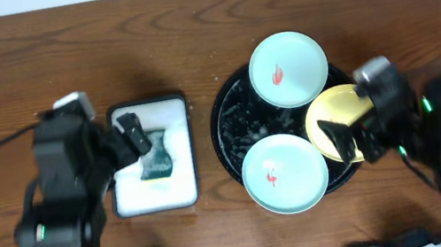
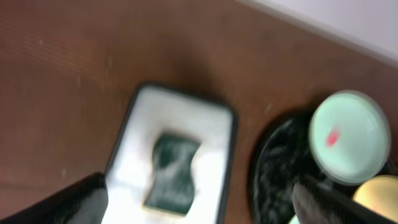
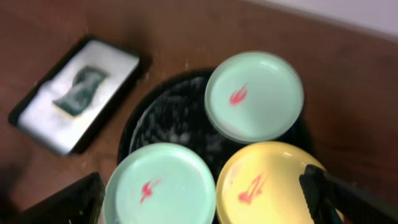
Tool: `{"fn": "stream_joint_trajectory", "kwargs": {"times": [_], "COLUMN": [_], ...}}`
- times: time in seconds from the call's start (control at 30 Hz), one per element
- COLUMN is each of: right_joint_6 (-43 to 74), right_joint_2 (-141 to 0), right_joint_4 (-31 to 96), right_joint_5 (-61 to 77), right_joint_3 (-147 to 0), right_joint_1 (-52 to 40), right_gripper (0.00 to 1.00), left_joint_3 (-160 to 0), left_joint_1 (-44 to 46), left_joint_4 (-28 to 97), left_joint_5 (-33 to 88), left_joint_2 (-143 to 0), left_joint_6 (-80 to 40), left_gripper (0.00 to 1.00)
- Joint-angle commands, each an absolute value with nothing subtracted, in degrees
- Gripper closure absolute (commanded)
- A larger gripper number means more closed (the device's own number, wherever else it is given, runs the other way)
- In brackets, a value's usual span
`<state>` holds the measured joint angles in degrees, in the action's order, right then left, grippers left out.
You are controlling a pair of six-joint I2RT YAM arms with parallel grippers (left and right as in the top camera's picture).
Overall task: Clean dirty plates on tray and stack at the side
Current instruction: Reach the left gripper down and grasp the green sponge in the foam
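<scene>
The black tray [image 1: 228, 131] holds soap suds and three plates, each with a red smear: a far mint plate [image 1: 288, 68], a near mint plate [image 1: 285, 174] and a yellow plate [image 1: 336, 115]. My right gripper [image 1: 356, 141] is open and empty above the yellow plate's near right edge. In the right wrist view [image 3: 208, 208] its fingers straddle the near mint plate [image 3: 161, 186] and the yellow plate [image 3: 267, 183], with the far mint plate [image 3: 255, 96] beyond. My left gripper [image 1: 135, 138] is open and empty over the green sponge [image 1: 154, 157].
The sponge [image 2: 174, 174] lies on white foam in a white dark-rimmed rectangular tray [image 1: 180, 148], left of the black tray [image 2: 273, 168]. Bare wooden table surrounds both trays. The sponge tray also shows in the right wrist view [image 3: 43, 118].
</scene>
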<state>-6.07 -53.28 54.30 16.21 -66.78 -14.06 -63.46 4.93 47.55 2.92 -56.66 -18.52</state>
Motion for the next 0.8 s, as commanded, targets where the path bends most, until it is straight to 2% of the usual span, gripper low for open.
{"fn": "stream_joint_trajectory", "kwargs": {"times": [0.0,0.1,0.23,0.27,0.3,0.33,0.43,0.63,0.77], "right_joint_6": [-4.8,0.4,0.8,0.8,0.8,0.8,0.6,0.6,0.6], "right_joint_2": [-61.2,-66.7,-70.3,-70.8,-71.1,-71.2,-71.1,-71.1,-71.1], "right_joint_4": [56.9,57.1,55.8,55.7,55.7,55.4,54.3,53.6,53.6], "right_joint_5": [19.0,24.3,28.5,28.6,28.6,28.6,28.6,28.6,28.6], "right_joint_3": [-72.0,-72.6,-72.6,-72.6,-72.6,-72.6,-72.6,-72.6,-72.6], "right_joint_1": [-13.8,-13.8,-13.8,-13.8,-13.8,-13.8,-13.8,-13.8,-13.9], "right_gripper": [0.01,0.01,0.01,0.01,0.01,0.06,0.12,0.13,0.14], "left_joint_3": [-64.4,-64.4,-64.4,-64.3,-64.1,-63.2,-60.9,-59.6,-59.6], "left_joint_1": [4.7,4.7,4.7,4.7,4.7,5.1,6.1,6.5,6.6], "left_joint_4": [50.5,52.2,53.1,53.1,53.1,52.6,51.3,46.1,42.0], "left_joint_5": [3.5,6.2,7.1,7.0,7.0,7.0,4.1,-1.1,-0.9], "left_joint_2": [-63.2,-68.0,-71.8,-72.8,-73.8,-75.8,-80.7,-92.1,-99.1], "left_joint_6": [-17.6,-17.8,-17.8,-17.7,-17.6,-17.6,-17.6,-17.6,-17.6], "left_gripper": [0.04,0.04,0.04,0.07,0.21,0.27,0.27,0.27,0.32]}}
